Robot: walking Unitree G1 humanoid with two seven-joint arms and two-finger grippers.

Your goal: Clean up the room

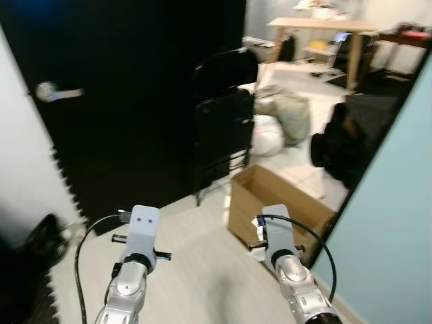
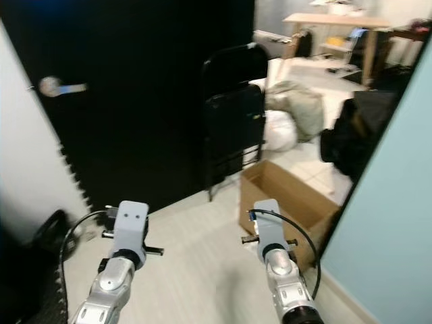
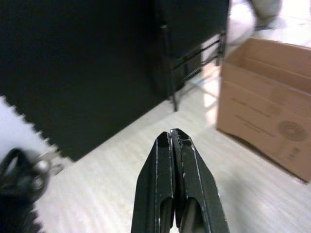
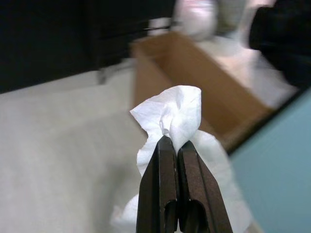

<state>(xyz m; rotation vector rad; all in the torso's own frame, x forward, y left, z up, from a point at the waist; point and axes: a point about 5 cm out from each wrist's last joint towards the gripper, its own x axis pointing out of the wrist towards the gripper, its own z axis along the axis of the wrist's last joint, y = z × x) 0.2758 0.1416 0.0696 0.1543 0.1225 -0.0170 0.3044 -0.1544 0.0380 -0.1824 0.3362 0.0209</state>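
— So, what have I got in the right gripper [image 4: 179,145]?

— A crumpled white tissue [image 4: 172,114]. My right fingers [image 4: 160,184] are pressed flat together on a fold of it, and the rest billows out above and hangs loose below the tips.

— How will it handle?

— Very light and soft, I'd say, with no stiffness at all. It may cling to the pads or drift when I let go, and it would tear if snagged. Pinching a bunched fold, as I'm doing, looks like the sensible hold; a single thin edge might slip out.

— And the left gripper [image 3: 174,141]?

— Its fingers are closed on nothing, pointing at the pale floor [image 3: 121,165].

— Where does the tissue sit in the room?

— Held in front of me above the floor, near the open cardboard box [image 1: 273,196], which stands just ahead to the right by the blue wall [image 1: 391,223]. A black folding chair [image 1: 223,125] stands beside the box, against the black door [image 1: 121,88]. I judge the box the likely place to drop it.
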